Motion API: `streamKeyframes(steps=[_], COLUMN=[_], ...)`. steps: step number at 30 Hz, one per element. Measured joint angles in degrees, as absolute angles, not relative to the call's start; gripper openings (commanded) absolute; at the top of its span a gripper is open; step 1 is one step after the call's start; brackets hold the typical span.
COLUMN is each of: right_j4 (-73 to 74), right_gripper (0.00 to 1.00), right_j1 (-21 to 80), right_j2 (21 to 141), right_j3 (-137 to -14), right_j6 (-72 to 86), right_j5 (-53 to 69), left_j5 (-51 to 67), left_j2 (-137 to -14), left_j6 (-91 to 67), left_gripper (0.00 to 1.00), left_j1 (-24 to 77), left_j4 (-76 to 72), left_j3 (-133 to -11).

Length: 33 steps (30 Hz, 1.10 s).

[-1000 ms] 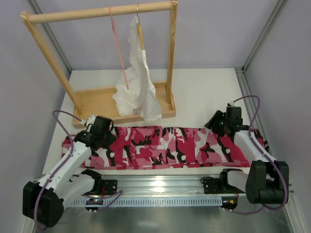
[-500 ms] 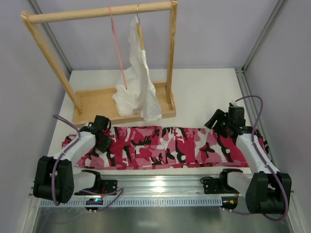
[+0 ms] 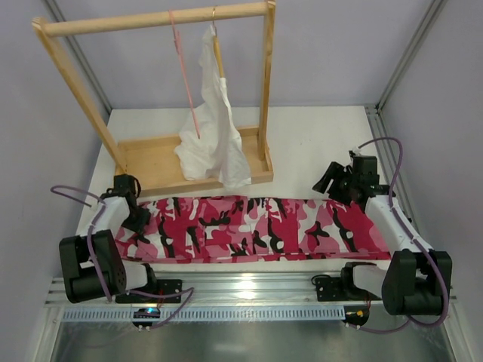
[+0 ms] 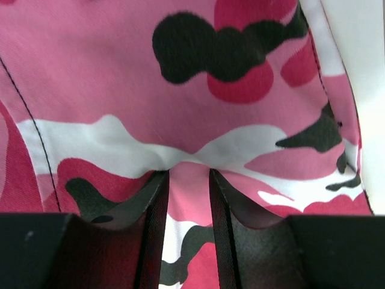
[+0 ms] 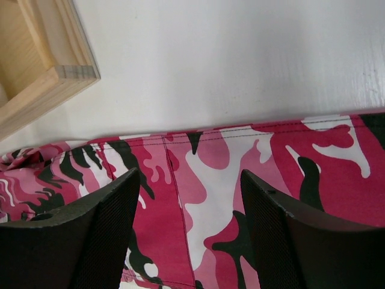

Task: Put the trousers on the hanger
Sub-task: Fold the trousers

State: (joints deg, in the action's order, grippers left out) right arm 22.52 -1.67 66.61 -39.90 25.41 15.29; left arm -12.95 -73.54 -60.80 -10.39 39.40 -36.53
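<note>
We've got the trousers (image 3: 256,226) spread flat across the table (image 3: 317,136) up front. Left gripper (image 4: 187,174) is down on them (left end), fingers slightly apart, while the right gripper (image 5: 187,180) hangs wide open just over their far edge.

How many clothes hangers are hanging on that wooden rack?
2, both on the rack's top rail: the thin pink wire hanger, bare, left of middle; the tan wooden hanger just right of it, carrying the white garment. No others show.
</note>
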Motion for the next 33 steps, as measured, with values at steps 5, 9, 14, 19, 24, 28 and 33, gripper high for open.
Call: streamKeyframes(steps=[5, 9, 14, 19, 24, 28, 33], right_j4=[21.96, 21.5, 21.06, 20.88, 26.85, 30.26, 35.38], right_gripper=[0.71, 0.71, 0.71, 0.71, 0.66, 0.62, 0.48], right_j1=[-0.97, -0.69, -0.69, -0.49, -0.97, -5.96, -14.76], right_j2=[66.89, 66.92, 68.16, 70.67, 70.87, 68.79, 63.75], right_j3=[-42.35, -42.52, -42.52, -42.61, -46.02, -46.65, -43.86], right_j6=[25.15, 24.93, 24.97, 25.91, 25.91, 30.5, 34.57], right_j5=[16.21, 16.25, 15.79, 15.62, 7.25, 0.86, -4.95], left_j5=[-11.42, -10.24, -9.39, -9.91, -10.37, -7.64, -0.23], left_j2=[-77.38, -79.15, -80.77, -82.08, -79.55, -66.96, -55.42], left_j6=[-58.02, -56.4, -54.35, -52.71, -49.06, -47.09, -44.73], left_gripper=[0.34, 0.34, 0.34, 0.35, 0.48, 0.64, 0.68], left_j1=[-14.61, -18.41, -24.14, -28.14, -28.62, -26.17, -19.42], left_j4=[39.79, 39.81, 39.66, 39.94, 41.82, 40.8, 38.98], left_j3=[-39.27, -40.6, -41.91, -43.62, -48.64, -50.11, -46.54])
